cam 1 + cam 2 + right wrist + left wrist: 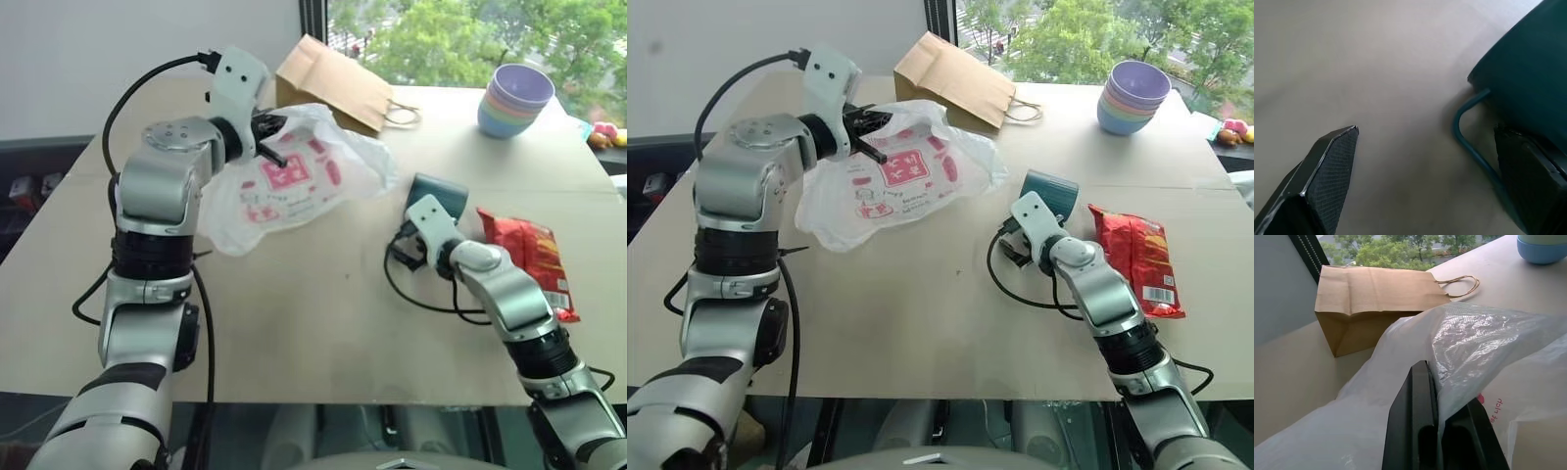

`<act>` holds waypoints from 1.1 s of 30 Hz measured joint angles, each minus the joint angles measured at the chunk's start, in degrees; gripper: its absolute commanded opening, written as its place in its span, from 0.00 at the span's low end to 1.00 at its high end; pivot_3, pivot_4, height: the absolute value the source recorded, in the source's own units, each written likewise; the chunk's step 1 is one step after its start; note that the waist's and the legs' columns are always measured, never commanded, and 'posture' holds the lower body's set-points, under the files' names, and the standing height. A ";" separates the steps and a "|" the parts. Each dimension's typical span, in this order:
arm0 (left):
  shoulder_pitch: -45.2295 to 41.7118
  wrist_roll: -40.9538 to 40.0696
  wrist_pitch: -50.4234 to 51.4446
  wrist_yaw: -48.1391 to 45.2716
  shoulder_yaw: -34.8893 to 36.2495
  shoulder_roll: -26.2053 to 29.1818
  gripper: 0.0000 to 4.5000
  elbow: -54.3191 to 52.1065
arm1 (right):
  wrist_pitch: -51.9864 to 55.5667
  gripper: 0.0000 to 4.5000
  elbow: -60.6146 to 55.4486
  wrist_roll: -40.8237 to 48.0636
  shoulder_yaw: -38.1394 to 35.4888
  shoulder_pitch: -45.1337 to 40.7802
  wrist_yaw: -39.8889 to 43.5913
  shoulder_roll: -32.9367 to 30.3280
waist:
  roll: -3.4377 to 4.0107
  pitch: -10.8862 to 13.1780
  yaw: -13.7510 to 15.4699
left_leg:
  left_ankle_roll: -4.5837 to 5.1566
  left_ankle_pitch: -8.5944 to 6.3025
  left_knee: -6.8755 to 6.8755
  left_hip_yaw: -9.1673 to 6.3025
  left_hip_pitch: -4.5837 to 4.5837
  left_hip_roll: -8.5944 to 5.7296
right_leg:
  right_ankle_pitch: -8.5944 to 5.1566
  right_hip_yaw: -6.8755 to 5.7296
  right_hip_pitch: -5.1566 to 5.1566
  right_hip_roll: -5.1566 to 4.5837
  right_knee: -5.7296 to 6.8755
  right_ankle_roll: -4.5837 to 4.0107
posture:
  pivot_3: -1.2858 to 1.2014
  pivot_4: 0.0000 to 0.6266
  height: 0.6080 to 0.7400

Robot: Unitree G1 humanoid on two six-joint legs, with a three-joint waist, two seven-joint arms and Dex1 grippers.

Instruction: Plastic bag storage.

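The plastic bag (pixel 299 181), whitish and crinkly with red-pink print, is lifted at its upper edge while its lower part rests on the table (pixel 313 323). My left gripper (pixel 277 147) is shut on that upper edge; in the left wrist view the film is pinched between the black fingers (pixel 1413 421). A dark teal mug (pixel 1050 189) lies on the table to the right of the bag. My right gripper (pixel 1425 132) is open just in front of the mug, with one finger (pixel 1528 171) by its thin handle (pixel 1469 142), which is between the fingers.
A brown paper bag (pixel 333 83) with handles lies behind the plastic bag. A shiny red snack packet (pixel 529 259) lies right of my right arm. A stack of pastel bowls (pixel 514 98) stands at the back right. Small coloured items (pixel 605 135) sit at the far right edge.
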 measured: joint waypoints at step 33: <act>-7.61 1.15 0.47 -0.15 -3.38 -0.37 0.00 9.52 | 6.33 0.02 -23.09 13.03 4.15 -3.13 27.93 -9.48 | 0.01 0.01 -0.02 | 0.00 0.00 0.02 -0.05 0.03 -0.02 | -0.02 -0.03 0.00 0.01 0.09 0.03 | 0.52 0.24 1.00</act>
